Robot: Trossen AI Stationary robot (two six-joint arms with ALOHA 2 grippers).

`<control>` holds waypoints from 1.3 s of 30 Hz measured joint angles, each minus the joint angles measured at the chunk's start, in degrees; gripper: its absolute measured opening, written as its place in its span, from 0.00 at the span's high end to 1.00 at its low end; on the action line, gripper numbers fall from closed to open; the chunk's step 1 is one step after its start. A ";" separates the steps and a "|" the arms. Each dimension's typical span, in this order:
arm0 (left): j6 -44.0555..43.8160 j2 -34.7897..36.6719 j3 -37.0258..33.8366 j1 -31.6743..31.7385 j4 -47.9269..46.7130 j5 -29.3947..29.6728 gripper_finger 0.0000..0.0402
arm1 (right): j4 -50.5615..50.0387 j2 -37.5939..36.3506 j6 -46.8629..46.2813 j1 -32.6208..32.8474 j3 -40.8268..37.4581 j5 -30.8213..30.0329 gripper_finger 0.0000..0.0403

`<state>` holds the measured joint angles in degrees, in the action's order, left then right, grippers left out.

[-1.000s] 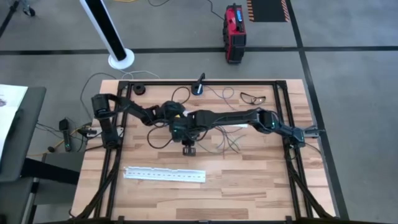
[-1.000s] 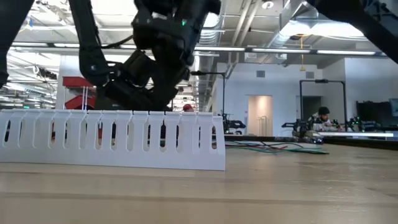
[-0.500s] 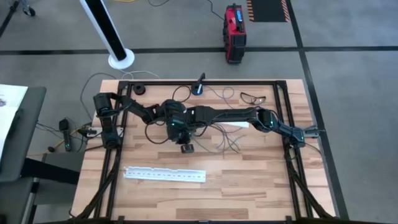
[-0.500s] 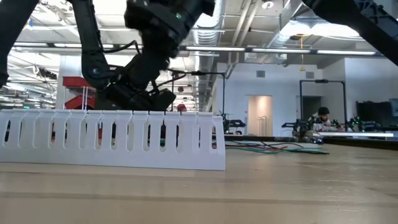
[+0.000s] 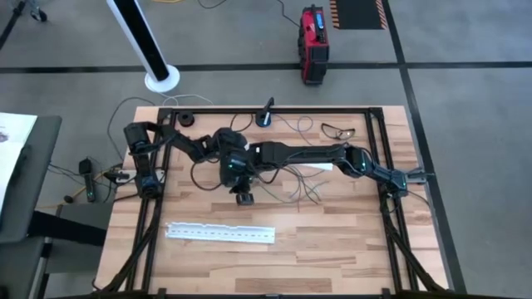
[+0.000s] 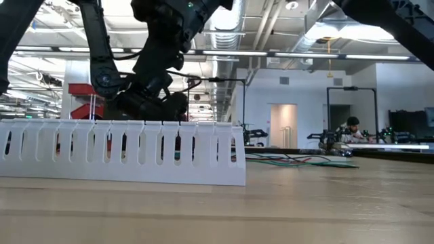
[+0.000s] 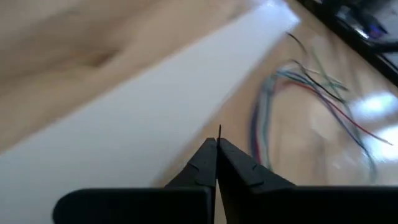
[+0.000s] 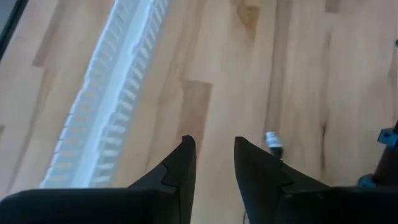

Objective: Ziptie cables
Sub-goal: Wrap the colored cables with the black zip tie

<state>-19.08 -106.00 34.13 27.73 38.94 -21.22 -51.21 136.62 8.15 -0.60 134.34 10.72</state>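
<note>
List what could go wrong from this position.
The left gripper is shut on only a hair-thin dark strand, which may slip free. The loose grey and coloured cables lie spread on the wood table, not bunched, so some could be missed. Both arms crowd the table's middle and risk tangling.

No writing, label, brand or number can be read anywhere here.
</note>
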 joint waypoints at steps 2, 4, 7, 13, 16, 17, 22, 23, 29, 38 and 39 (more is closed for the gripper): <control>0.93 -0.07 -0.02 -0.54 0.61 -1.50 0.99 | -1.09 -0.09 -0.08 0.62 0.00 0.03 0.74; 1.10 -0.07 -0.07 -0.97 0.67 -1.81 0.95 | -2.08 -0.09 -0.21 1.14 0.00 0.11 0.74; 1.72 -0.07 -0.07 -1.31 0.41 -2.17 0.88 | -3.07 -0.09 -0.23 1.89 0.00 0.15 0.74; 1.02 -0.07 -0.07 -1.34 1.31 -6.46 0.72 | -3.11 -0.09 -0.25 2.48 0.00 -0.09 0.74; 0.96 -0.07 -0.07 -1.36 1.44 -8.43 0.65 | -3.51 -0.09 -1.04 2.09 0.00 -0.12 0.74; 0.90 -0.07 -0.07 -1.36 1.45 -8.50 0.63 | -3.63 -0.09 -1.18 1.92 0.00 -0.25 0.74; 0.46 -0.04 -0.06 -1.36 1.30 -5.17 0.59 | -3.31 -0.14 -1.26 0.81 0.00 -0.74 0.74; 0.46 -0.03 -0.04 -1.36 1.03 -4.12 0.59 | -3.62 -0.14 -1.26 0.70 0.00 -0.74 0.74; -0.58 -0.02 -0.04 -1.29 1.42 -3.40 0.59 | -7.46 -0.17 -6.82 0.17 0.00 -4.06 0.74; -3.04 0.59 -0.02 -1.01 1.05 -3.05 0.59 | -20.77 -0.18 -12.24 0.51 -0.92 -8.33 0.74; -3.36 0.86 -0.06 -0.84 1.03 -3.14 0.59 | -21.14 -0.18 -12.23 0.81 -0.92 -8.33 0.74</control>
<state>-22.43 -105.13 34.07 26.89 39.97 -24.36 -72.35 136.44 -4.08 0.21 133.43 2.39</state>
